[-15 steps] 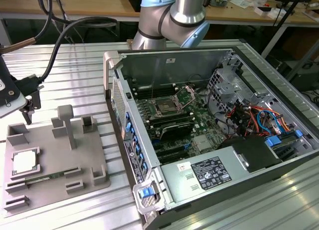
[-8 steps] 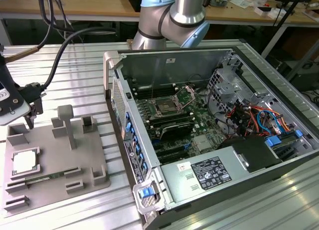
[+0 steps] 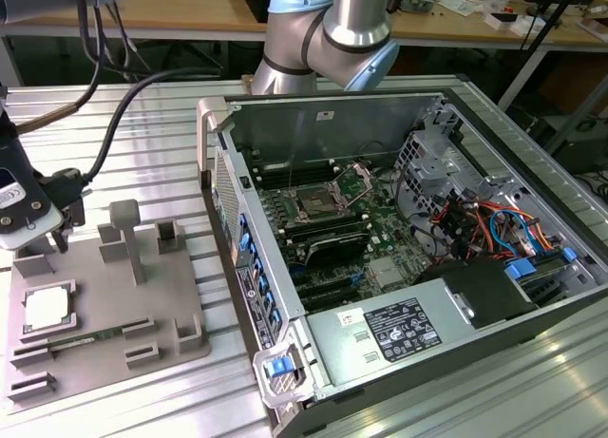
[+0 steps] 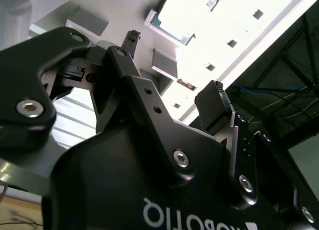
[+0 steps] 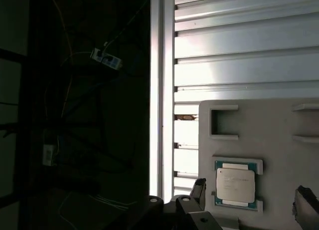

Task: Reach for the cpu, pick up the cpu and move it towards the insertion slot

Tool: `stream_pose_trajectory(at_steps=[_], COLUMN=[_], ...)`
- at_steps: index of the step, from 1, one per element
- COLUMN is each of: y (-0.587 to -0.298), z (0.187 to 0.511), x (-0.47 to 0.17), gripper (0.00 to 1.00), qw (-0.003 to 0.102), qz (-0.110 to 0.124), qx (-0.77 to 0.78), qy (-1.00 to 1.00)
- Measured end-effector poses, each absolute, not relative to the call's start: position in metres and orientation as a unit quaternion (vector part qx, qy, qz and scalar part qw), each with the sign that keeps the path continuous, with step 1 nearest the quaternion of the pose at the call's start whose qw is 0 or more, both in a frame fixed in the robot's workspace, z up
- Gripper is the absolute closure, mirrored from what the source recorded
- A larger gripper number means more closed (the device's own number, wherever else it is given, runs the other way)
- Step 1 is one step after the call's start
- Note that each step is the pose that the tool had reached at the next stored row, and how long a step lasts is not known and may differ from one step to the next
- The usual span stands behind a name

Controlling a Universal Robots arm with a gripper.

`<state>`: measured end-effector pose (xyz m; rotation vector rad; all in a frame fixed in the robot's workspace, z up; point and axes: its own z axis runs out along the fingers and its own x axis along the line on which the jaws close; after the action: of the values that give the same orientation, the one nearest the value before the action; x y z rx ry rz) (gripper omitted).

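The cpu (image 3: pixel 47 308), a flat silvery square chip, lies in a recess at the near left of the grey fixture plate (image 3: pixel 161 305). My gripper (image 3: pixel 54 238) hangs just above the plate, a little beyond the cpu and not touching it. In the first wrist view the cpu (image 5: pixel 235 184) sits between the two dark fingertips (image 5: pixel 198 187) of my gripper (image 5: pixel 251 194). In the second wrist view the gripper (image 4: pixel 174 65) stands open with nothing in it, and the cpu (image 4: pixel 182 15) shows bright beyond its fingers. The insertion slot (image 3: pixel 313 205), a silver-framed socket, sits on the green board inside the case.
The open computer case (image 3: pixel 228 172) lies on the exterior view's right, with drive cages and coloured cables. Raised blocks (image 3: pixel 123 234) stand on the fixture plate and a memory stick (image 3: pixel 81 340) lies near its front. The arm's base (image 3: pixel 323 39) stands behind the case. The table edge (image 5: pixel 162 90) drops into darkness.
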<state>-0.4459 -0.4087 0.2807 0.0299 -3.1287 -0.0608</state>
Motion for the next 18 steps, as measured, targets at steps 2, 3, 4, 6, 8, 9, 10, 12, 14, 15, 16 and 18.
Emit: stream_pose_trajectory(at_steps=[2,3,4,6,8,9,10,12,14,15,16,18], y=[-0.409,-0.409,-0.409,-0.409,-0.409,-0.409,-0.409,-0.409,-0.409,-0.409,-0.409,-0.409], z=[0.278,0.277,0.275,0.272,0.270,0.269,0.268,0.267,0.264,0.262,0.261,0.258], x=[-0.446,-0.446,-0.446,-0.446,-0.446,-0.446,-0.446,-0.446,-0.446,-0.446,-0.446,-0.446], gripper=[0.26,0.26,0.26,0.26,0.26,0.26,0.26,0.26,0.26,0.26,0.26,0.26], qw=[0.006,0.006,0.006,0.006,0.006,0.006,0.006,0.006,0.006,0.006,0.006,0.006], qz=[-0.019,-0.019,-0.019,-0.019,-0.019,-0.019,-0.019,-0.019,-0.019,-0.019,-0.019,-0.019], qx=[0.010,0.010,0.010,0.010,0.010,0.010,0.010,0.010,0.010,0.010,0.010,0.010], qy=[-1.000,-1.000,-1.000,-1.000,-1.000,-1.000,-1.000,-1.000,-1.000,-1.000,-1.000,-1.000])
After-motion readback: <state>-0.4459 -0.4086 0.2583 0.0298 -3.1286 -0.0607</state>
